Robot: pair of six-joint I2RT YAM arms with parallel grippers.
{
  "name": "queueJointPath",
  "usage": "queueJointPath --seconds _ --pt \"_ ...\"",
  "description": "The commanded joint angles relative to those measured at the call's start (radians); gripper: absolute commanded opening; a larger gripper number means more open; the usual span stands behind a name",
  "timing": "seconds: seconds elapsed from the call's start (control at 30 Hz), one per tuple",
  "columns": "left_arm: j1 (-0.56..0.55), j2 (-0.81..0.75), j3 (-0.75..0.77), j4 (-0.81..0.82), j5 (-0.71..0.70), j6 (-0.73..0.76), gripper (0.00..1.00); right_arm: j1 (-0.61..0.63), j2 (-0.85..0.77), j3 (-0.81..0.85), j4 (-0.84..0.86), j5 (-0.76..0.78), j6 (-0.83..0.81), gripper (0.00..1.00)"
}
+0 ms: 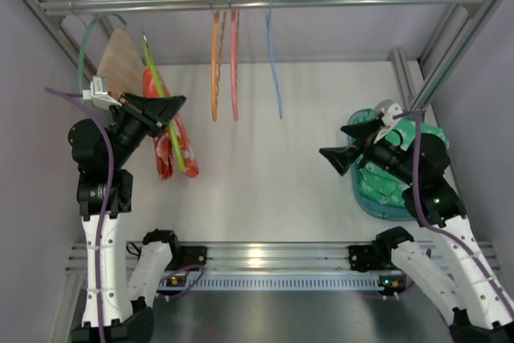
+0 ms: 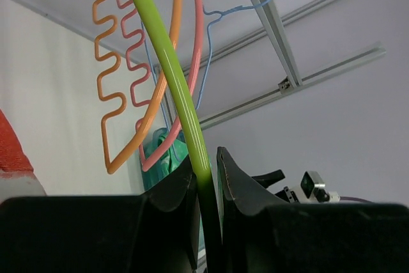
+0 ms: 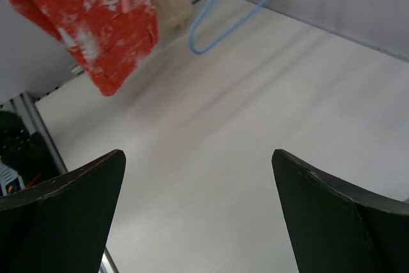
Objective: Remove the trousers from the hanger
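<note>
Left claw point(image 2: 206, 164) clamped on hanger point(image 2: 169, 62); right claw point(image 3: 197, 158) spread wide, empty; trousers point(image 1: 163, 162) near table point(image 1: 265, 174) left edge.

Bare white worktop point(image 1: 265, 182) lies open centrally; an orange plastic hanger point(image 1: 214, 62), a pink plastic hanger point(image 1: 234, 62) and a thin blue hanger point(image 1: 274, 62) dangle above it.

Left arm point(image 1: 90, 275), right arm point(image 1: 474, 271): white links, black joints, purple cables point(image 1: 99, 234) (running alongside); black wedge-shaped gripper fingers point(image 3: 64, 209).
</note>
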Motion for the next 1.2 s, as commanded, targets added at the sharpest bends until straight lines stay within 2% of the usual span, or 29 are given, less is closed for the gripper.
queueJointPath --seconds 0.0,0.03,0.2,0.23,0.3,0.33,0.47,0.53,0.6,0.93,1.17 --pt "0.015 -0.026 0.124 0.135 -0.021 -0.007 0.0 0.209 0.065 0.058 0.179 0.192 -0.094 0.99" --pt "0.024 -0.023 0.135 0.112 -0.021 -0.021 0.0 0.323 0.085 0.061 0.201 0.256 -0.112 0.99" --pt "0.052 0.0 0.198 0.111 0.017 -0.086 0.0 0.548 0.251 0.069 0.425 0.413 -0.195 0.99" --pt "0.057 0.0 0.208 0.108 0.016 -0.087 0.0 0.635 0.278 0.072 0.464 0.483 -0.213 0.99" --pt "0.061 0.011 0.245 0.091 0.017 -0.089 0.0 0.717 0.362 0.084 0.58 0.534 -0.255 0.99" --pt "0.063 0.012 0.257 0.086 0.017 -0.09 0.0 0.786 0.393 0.095 0.619 0.607 -0.263 0.99" --pt "0.075 0.031 0.314 0.068 0.014 -0.11 0.0 0.924 0.544 0.137 0.861 0.677 -0.357 0.99" --pt "0.08 0.035 0.342 0.066 0.016 -0.118 0.0 0.987 0.622 0.159 0.928 0.697 -0.398 0.99" --pt "0.08 0.034 0.35 0.065 0.016 -0.118 0.0 1.016 0.694 0.213 0.976 0.717 -0.409 0.99" --pt "0.087 0.008 0.34 0.046 0.019 -0.146 0.0 1.046 0.918 0.38 1.14 0.729 -0.479 0.87" --pt "0.087 0.014 0.351 0.046 0.019 -0.161 0.0 1.059 1.021 0.417 1.215 0.681 -0.508 0.86"
